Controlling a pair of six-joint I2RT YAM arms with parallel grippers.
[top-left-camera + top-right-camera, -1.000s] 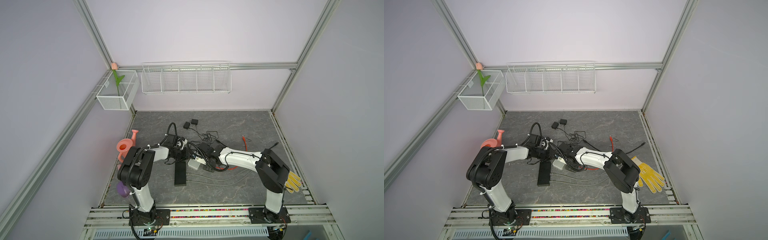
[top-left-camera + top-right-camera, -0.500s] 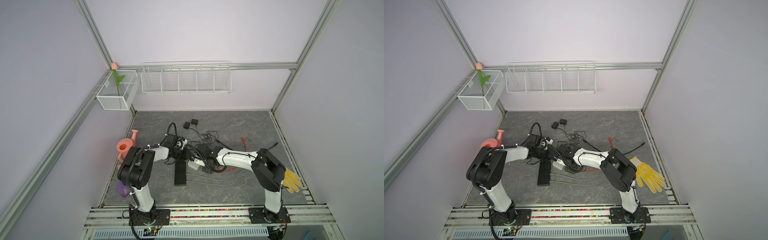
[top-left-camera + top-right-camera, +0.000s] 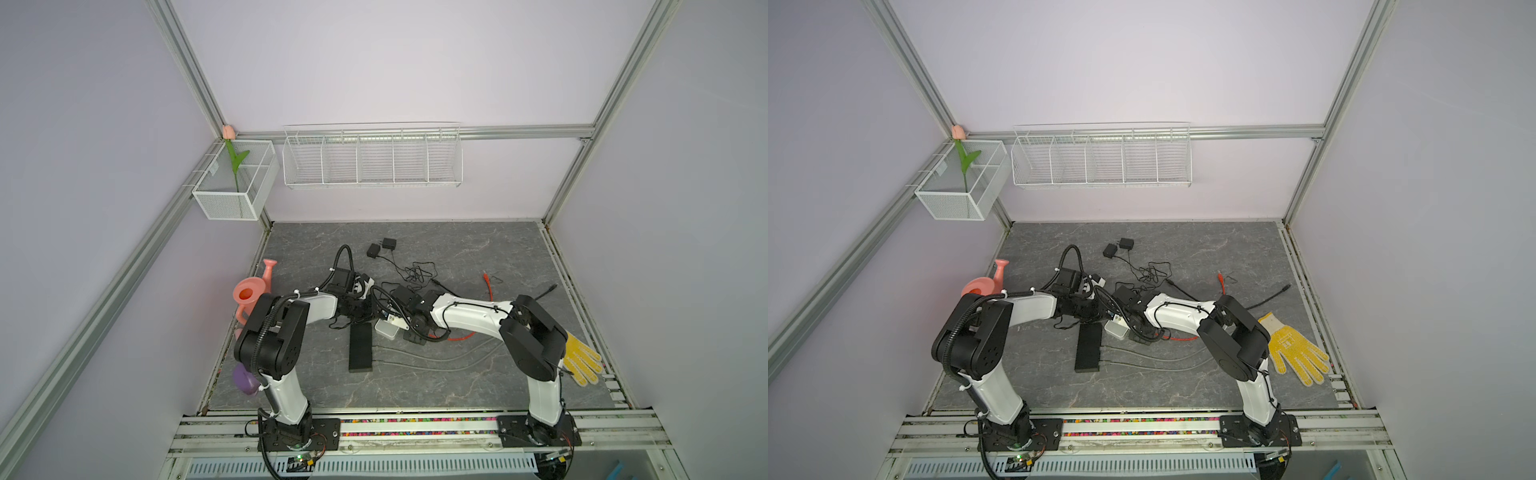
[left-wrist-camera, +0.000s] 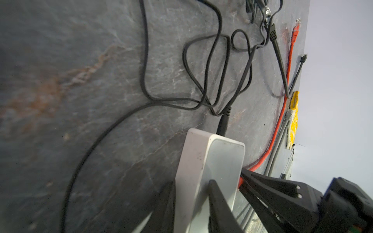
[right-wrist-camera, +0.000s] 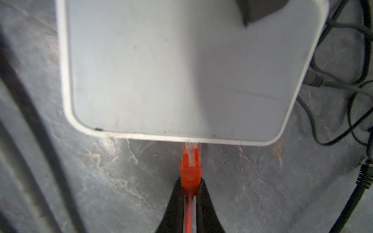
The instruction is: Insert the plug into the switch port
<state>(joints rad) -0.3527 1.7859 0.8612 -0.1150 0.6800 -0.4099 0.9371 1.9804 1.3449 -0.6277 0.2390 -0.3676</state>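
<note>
**A:** Where is the plug now?

**B:** The right gripper is closed on the orange back part of the plug. The clear tip is just ahead of the fingertips and touches the near edge of the white switch. The port is hidden from view, so I cannot tell if the tip is inside.

**A:** And the other arm?

**B:** The left gripper clamps the switch by its side and holds it in place.

**A:** What can go wrong from here?

**B:** If the tip is a little high or turned, I think it will hit the casing, not the port. A push could then tilt the plug in the grip, or slide the switch and pull on the black power cable at its far side
</note>
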